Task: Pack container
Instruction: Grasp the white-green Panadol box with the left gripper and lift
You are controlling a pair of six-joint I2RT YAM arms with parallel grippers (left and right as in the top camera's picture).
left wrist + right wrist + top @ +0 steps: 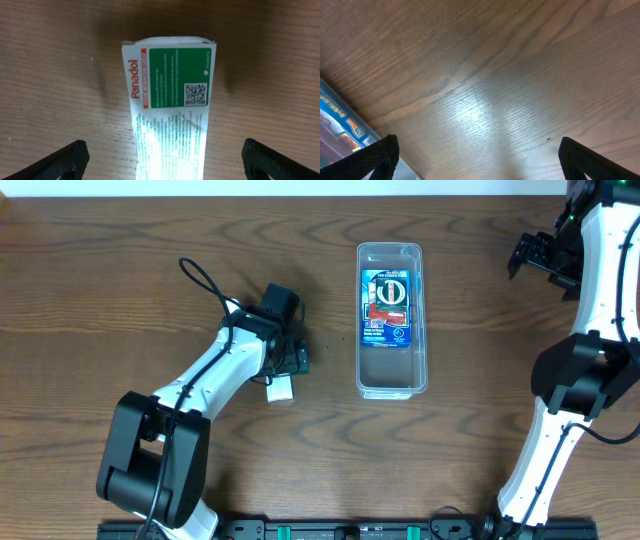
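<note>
The clear plastic container stands upright at the table's middle, with a blue box lying flat inside it. Its edge and the blue box show at the lower left of the right wrist view. A white Panadol box with a green panel lies flat on the table; overhead only its white end shows beside the left wrist. My left gripper is open, with a finger on each side of the box and a gap to each. My right gripper is open and empty, raised at the far right.
The wooden table fills the views. A black cable loops off the left arm. The right arm's base stands at the bottom edge, right of the middle.
</note>
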